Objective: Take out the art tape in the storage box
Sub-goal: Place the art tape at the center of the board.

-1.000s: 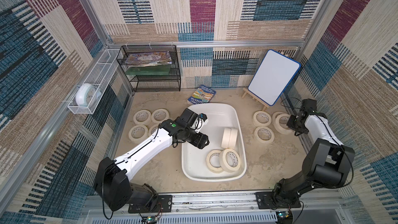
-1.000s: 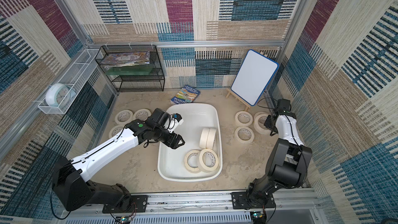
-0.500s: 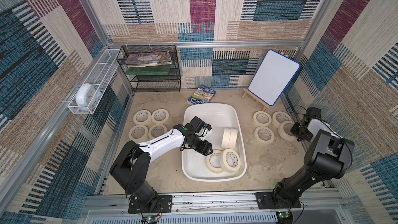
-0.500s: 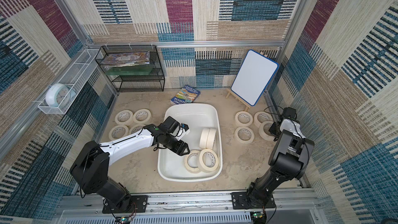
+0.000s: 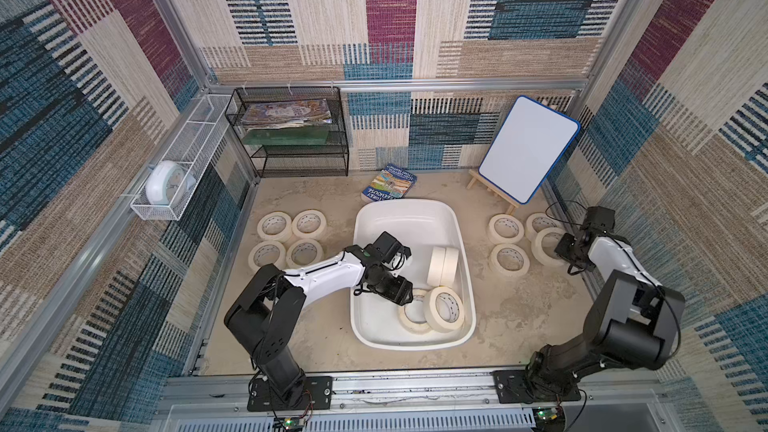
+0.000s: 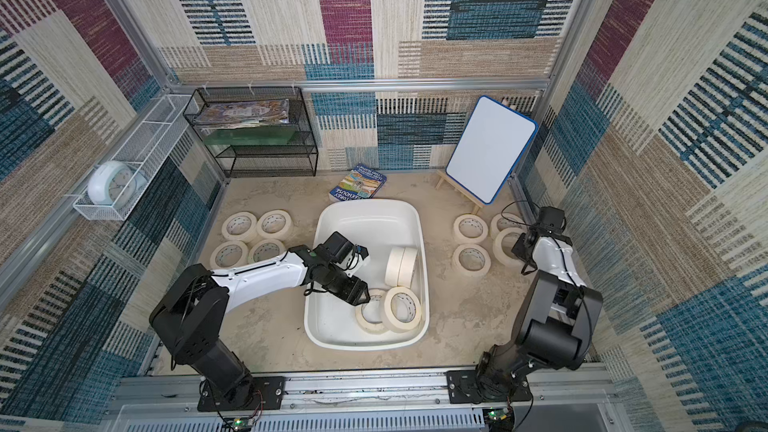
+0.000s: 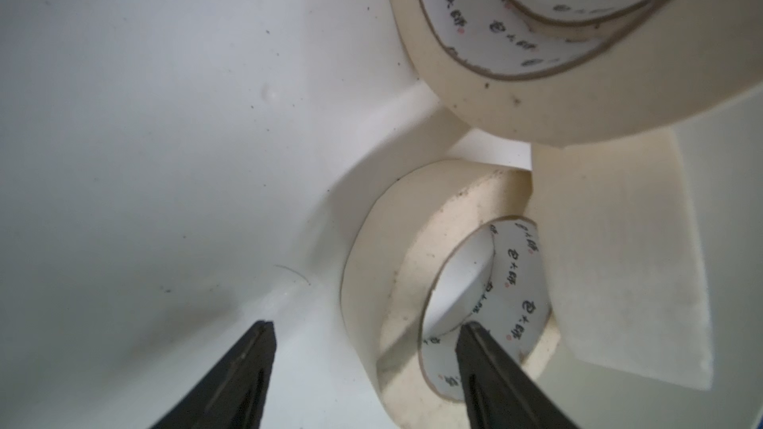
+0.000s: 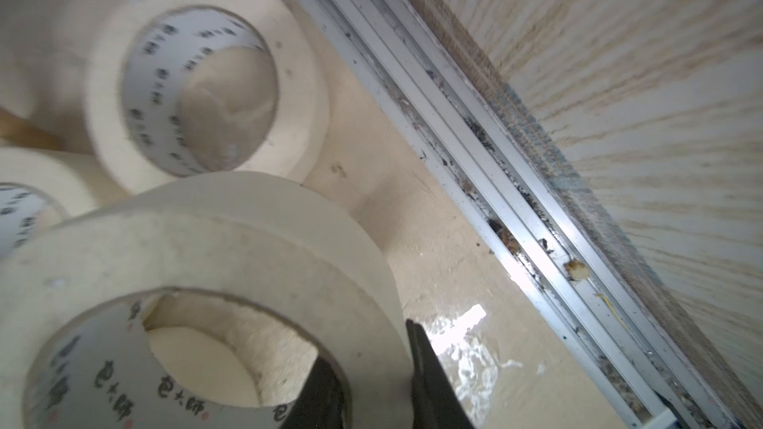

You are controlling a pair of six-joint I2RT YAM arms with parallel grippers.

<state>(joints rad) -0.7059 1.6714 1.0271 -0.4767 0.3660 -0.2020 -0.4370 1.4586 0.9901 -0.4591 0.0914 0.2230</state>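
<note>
- Seven rolls of tape (image 5: 308, 224) lie out on the floor (image 5: 324, 197). An eighth is in my right grip, and four (image 5: 443, 261) are left in the tub (image 5: 399, 222).
- My left gripper (image 7: 367, 326) is open wide, astride the wall of a flat roll (image 7: 388, 282) in the tub, not yet pinching.
- My right gripper (image 8: 365, 342) is clamped on its roll (image 8: 231, 241) by the wall, beside three laid ones.

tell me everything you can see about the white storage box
The storage box is a shallow white plastic-looking tub, oblong with rounded corners and a rolled rim, with dark specks inside. It sits upright at the centre, its far end near a book. Inside are two art tape rolls on edge by one long wall, a flat roll, and another leaning on it. The open left tool reaches in over the flat roll.
</note>
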